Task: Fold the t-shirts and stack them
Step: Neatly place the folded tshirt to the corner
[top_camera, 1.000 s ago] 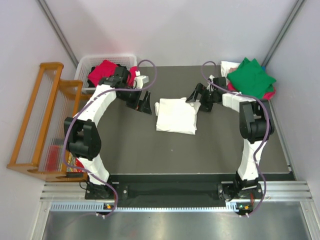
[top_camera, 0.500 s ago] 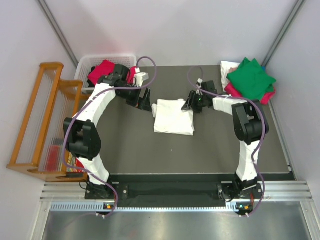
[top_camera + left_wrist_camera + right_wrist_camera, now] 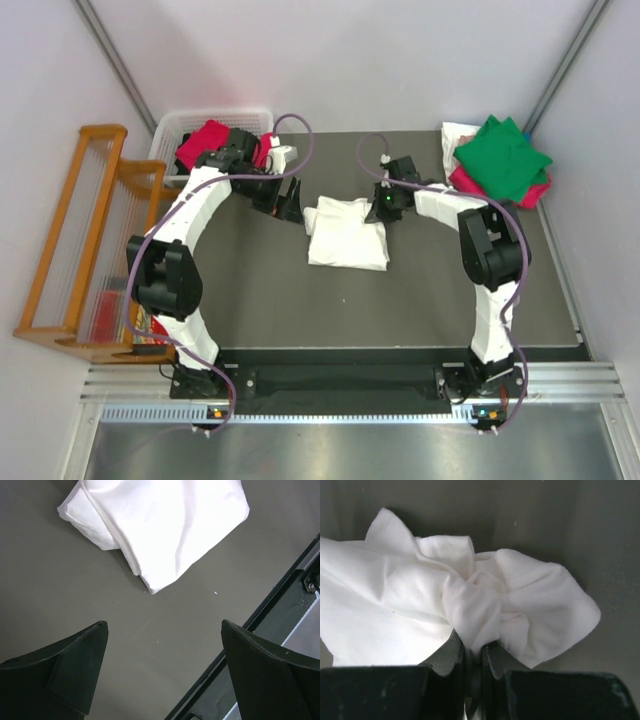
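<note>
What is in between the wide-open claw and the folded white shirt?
Only bare dark table. In the left wrist view the left gripper stands open, short of the white t-shirt, with nothing between them.

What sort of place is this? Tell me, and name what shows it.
Probably a robot lab cell for laundry practice: left arm and right arm mounted at a dark table, plain partition walls around it, folded t-shirts stacked in a corner.

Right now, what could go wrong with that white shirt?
The right hand pinches only a bunched corner of the folded white t-shirt, so lifting might shake the folds loose or let it slip. The left hand hangs open beside it, not helping, so the shirt may sag on that side.
</note>
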Available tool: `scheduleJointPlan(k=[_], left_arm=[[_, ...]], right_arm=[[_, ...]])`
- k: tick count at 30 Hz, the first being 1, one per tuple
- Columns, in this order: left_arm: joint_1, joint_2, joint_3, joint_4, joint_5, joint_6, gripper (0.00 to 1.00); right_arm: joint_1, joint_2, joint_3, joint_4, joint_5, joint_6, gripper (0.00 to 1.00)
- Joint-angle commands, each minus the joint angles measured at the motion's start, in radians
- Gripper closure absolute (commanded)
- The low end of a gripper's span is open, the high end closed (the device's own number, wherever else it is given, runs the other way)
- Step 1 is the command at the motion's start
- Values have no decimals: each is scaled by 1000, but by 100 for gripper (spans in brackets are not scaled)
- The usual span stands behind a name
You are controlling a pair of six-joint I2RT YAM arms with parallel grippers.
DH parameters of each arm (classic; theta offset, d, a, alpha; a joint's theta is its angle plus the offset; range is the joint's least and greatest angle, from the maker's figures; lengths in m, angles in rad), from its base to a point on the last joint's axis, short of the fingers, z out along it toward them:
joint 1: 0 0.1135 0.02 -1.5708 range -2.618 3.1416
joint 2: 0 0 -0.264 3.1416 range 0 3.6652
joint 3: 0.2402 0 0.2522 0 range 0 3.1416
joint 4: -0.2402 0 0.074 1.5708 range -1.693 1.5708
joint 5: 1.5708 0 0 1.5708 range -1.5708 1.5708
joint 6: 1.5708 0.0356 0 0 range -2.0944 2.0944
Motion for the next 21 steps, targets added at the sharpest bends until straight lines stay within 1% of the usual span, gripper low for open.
scheduleJointPlan(k=[1, 2, 3, 4, 5, 7, 8, 9, 11, 12, 14, 15, 16, 17, 19, 21], left_arm=[[2, -53, -3, -1, 8, 13, 1], [2, -52, -1, 0, 9, 13, 1], [4, -56, -1, 0, 5, 13, 1], [5, -56, -3, 2, 6, 13, 1], [8, -56, -3, 2, 6, 12, 1], [13, -58, -7, 5, 12, 10, 1], [17, -56, -9, 3, 14, 10, 1], [20, -56, -12, 5, 15, 8, 1], [25, -64, -18, 3, 17, 12, 1], [30, -69, -23, 3, 17, 13, 1], [37, -76, -29, 3, 17, 18, 1], [40, -78, -33, 3, 19, 19, 1], [45, -79, -38, 0, 19, 22, 1], [53, -82, -40, -1, 23, 27, 1], [68, -87, -49, -4, 31, 30, 1], [74, -90, -61, -1, 38, 31, 1]], right_arm=[[38, -108, 160, -160, 175, -158, 100], [35, -119, 191, -166, 207, -167, 100], [34, -128, 272, -181, 224, -190, 100], [32, -129, 317, -218, 241, -198, 100], [21, -121, 419, -243, 277, -207, 100], [-3, -69, 528, -318, 285, -205, 100], [-41, -44, 635, -345, 282, -193, 100], [-61, -3, 686, -390, 275, -173, 100], [-121, 29, 800, -416, 276, -149, 100], [-143, 58, 832, -441, 279, -136, 100], [-236, 80, 906, -456, 252, -72, 100], [-274, 89, 914, -456, 235, -45, 100], [-346, 88, 914, -450, 200, -23, 100], [-383, 89, 911, -445, 199, 14, 100], [-468, 92, 923, -459, 241, 28, 100], [-509, 79, 914, -476, 282, 34, 100]])
